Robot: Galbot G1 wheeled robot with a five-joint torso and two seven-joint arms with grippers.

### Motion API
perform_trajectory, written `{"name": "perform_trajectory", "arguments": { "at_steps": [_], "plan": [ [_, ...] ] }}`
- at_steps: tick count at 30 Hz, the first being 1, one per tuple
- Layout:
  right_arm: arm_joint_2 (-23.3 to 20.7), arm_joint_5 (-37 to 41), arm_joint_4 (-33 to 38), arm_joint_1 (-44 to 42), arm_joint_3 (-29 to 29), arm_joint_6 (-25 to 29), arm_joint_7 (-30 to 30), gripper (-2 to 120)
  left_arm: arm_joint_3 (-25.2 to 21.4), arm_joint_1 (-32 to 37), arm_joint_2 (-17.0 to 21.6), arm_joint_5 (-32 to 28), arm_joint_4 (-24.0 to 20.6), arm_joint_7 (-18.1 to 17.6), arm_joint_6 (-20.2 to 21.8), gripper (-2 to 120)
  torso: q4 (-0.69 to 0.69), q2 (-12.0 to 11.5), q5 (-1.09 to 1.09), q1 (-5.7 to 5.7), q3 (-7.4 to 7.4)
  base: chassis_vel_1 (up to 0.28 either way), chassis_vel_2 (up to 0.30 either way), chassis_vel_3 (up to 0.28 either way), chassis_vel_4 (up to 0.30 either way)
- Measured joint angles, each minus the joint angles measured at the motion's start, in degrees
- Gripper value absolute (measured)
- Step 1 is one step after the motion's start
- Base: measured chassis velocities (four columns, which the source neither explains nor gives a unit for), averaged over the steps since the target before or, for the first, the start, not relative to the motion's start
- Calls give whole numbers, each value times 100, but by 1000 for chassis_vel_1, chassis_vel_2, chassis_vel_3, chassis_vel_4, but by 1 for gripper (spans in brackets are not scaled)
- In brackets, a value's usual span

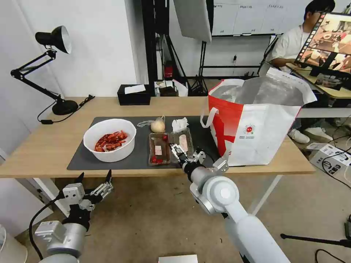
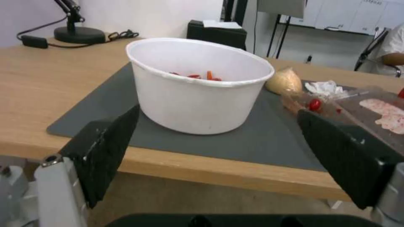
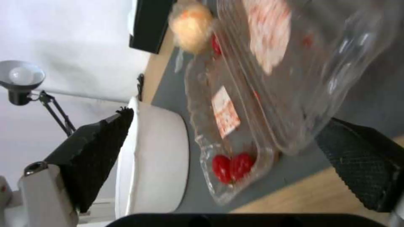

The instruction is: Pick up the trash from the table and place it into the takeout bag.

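On the table [image 1: 44, 146], a dark grey mat [image 1: 82, 157] carries the trash. A white bowl [image 1: 109, 144] [image 2: 198, 94] of red crayfish shells stands at its left. Two clear trays lie side by side, the left tray [image 1: 159, 148] [image 3: 223, 126] and the right tray [image 1: 184, 140] [image 3: 294, 63]. Behind them are a wrapped bun [image 1: 158, 126] and a crumpled tissue [image 1: 180, 124]. The takeout bag [image 1: 256, 124] stands open at the right. My right gripper [image 1: 188, 153] [image 3: 229, 123] is open at the right tray's near end. My left gripper [image 1: 94, 179] [image 2: 219, 151] hangs open in front of the table's front edge, facing the bowl.
A black tissue box [image 1: 134, 95] sits at the table's back edge, and a black desk lamp [image 1: 55, 44] with its cable stands at the back left. A desk with a monitor [image 1: 329, 44] is behind the bag. Boxes and cables [image 1: 329, 157] lie on the floor at right.
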Motion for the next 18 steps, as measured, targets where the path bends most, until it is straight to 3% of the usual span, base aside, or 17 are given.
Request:
{"name": "perform_trajectory", "arguments": {
  "at_steps": [11, 18],
  "plan": [
    [-213, -114, 77, 304, 65, -58, -74, 100, -18, -4, 5, -17, -45, 0, -7, 100, 0, 0, 0, 0, 0, 0, 0, 0, 0],
    [-271, 600, -41, 752, 45, -562, -45, 100, -13, -8, 0, -18, -39, 0, -11, 100, -1, 0, 0, 0, 0, 0, 0, 0, 0]
  ]
}}
